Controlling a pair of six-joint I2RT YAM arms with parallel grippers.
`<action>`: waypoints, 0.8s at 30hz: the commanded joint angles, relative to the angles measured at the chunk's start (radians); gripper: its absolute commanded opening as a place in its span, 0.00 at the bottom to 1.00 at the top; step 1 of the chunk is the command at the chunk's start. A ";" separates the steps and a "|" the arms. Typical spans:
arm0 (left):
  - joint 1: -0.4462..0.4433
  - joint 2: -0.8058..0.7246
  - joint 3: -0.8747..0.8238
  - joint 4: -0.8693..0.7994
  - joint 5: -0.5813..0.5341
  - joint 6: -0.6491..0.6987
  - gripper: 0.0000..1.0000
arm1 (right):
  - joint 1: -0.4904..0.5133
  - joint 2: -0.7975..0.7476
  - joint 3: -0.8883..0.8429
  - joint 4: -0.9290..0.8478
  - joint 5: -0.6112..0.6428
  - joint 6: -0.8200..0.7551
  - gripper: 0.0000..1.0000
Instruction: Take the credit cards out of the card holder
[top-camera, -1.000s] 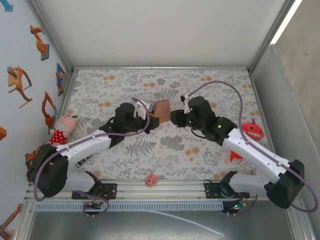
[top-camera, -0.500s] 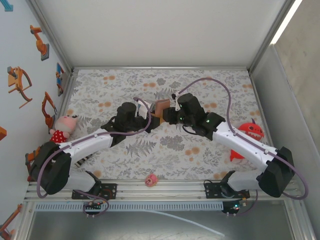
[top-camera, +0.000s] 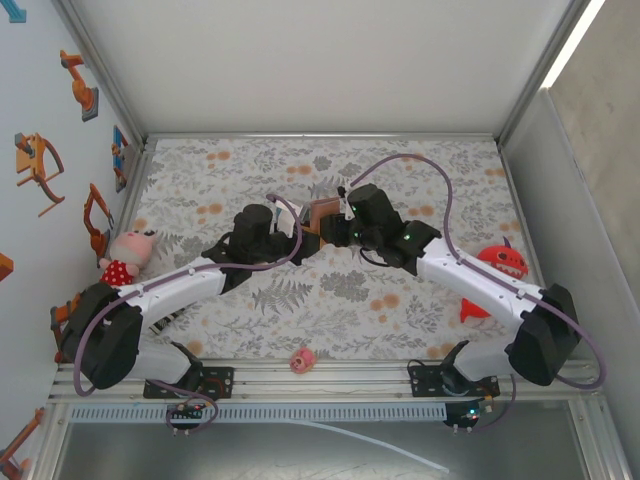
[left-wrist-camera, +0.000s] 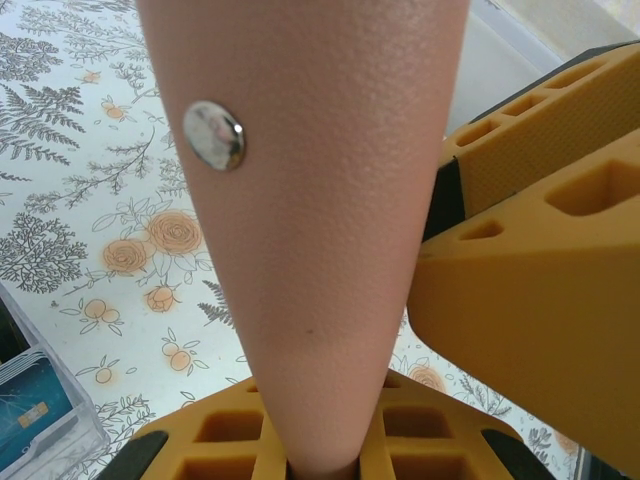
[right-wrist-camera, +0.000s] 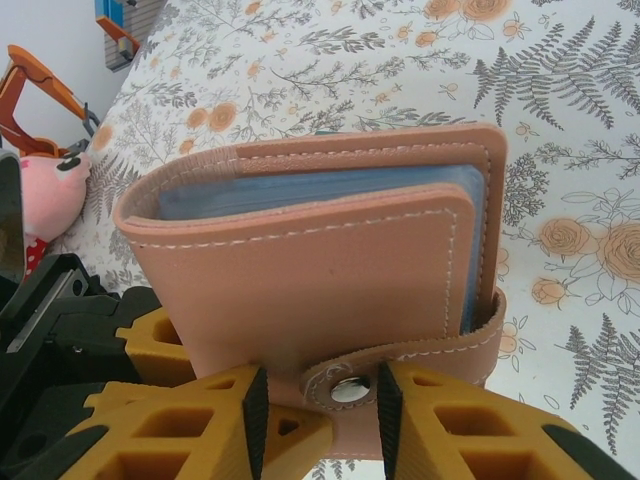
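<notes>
From above, the card holder (top-camera: 322, 212) sits between the left gripper (top-camera: 300, 237) and the right gripper (top-camera: 338, 230), over the middle of the floral counter (top-camera: 420, 180).

In the left wrist view, the left jaws clamp the tan cover's lower edge (its metal snap (left-wrist-camera: 213, 135) faces the camera). A teal card (left-wrist-camera: 25, 415) in a clear sleeve (left-wrist-camera: 70, 430) shows at the lower left corner.

In the right wrist view, the holder is folded shut, with blue-grey pockets at its top edge. The right jaws stand narrow on either side of the strap (right-wrist-camera: 420, 358). Whether they pinch it, I cannot tell.

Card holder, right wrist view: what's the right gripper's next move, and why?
Probably close the right gripper on the snap strap and pull it open: the card holder is snapped shut, held by the left gripper; the right jaws straddle the strap.
</notes>
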 joint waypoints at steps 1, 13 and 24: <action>0.001 -0.006 0.036 0.060 0.034 -0.010 0.13 | 0.005 0.012 0.044 -0.007 0.018 -0.001 0.35; 0.000 -0.015 0.038 0.070 0.057 -0.009 0.12 | 0.003 0.029 0.048 -0.051 0.093 -0.002 0.32; 0.000 -0.010 0.038 0.071 0.038 -0.020 0.11 | 0.003 0.022 0.043 -0.055 0.109 -0.001 0.19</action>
